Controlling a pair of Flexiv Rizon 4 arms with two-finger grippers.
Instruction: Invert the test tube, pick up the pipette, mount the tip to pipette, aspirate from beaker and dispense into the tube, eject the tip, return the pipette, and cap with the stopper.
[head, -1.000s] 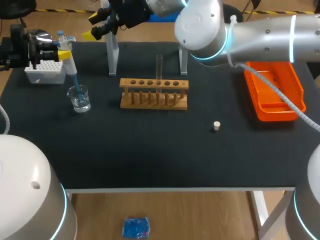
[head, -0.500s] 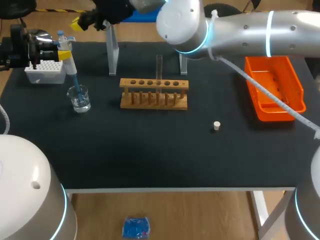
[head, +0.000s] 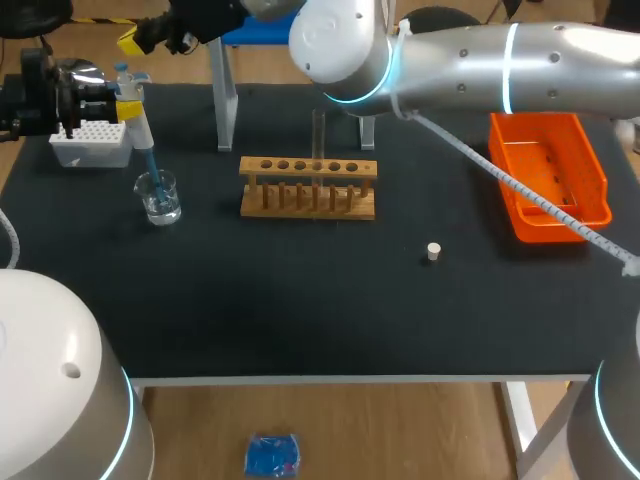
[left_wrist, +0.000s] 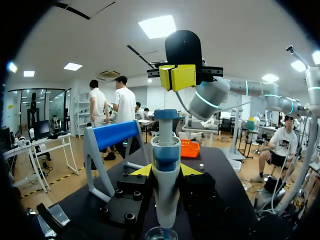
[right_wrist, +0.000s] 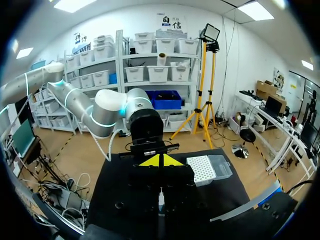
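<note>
Far left of the worktop (head: 300, 290): the left hand (left_wrist: 165, 170) is clamped on the pipette (head: 137, 125), one yellow finger on each side of the barrel, holding it upright. Its blue tip (head: 150, 160) points straight down, with the end inside the beaker (head: 159, 197). The white tip box (head: 92, 142) sits just behind and to the left of the beaker, close under the left hand.

Up above, the right arm comes in from the right and stretches all the way across. The right hand (head: 135, 40) hangs high over the far left corner, above and ahead of the left hand in the left wrist view. Its yellow fingers are pressed together with nothing between them.

Moving along, the stand (head: 224, 100) with its blue bar is at the back edge. In front of it, mid-worktop, is the wooden rack (head: 308, 190), with the tube (head: 319, 133) standing upright in one of its holes.

Right of the rack and nearer the front, the small stopper (head: 433, 251) lies alone on the black surface, well apart from the tube. Far right, the orange tray (head: 560, 210) sits under the right arm's cable
</note>
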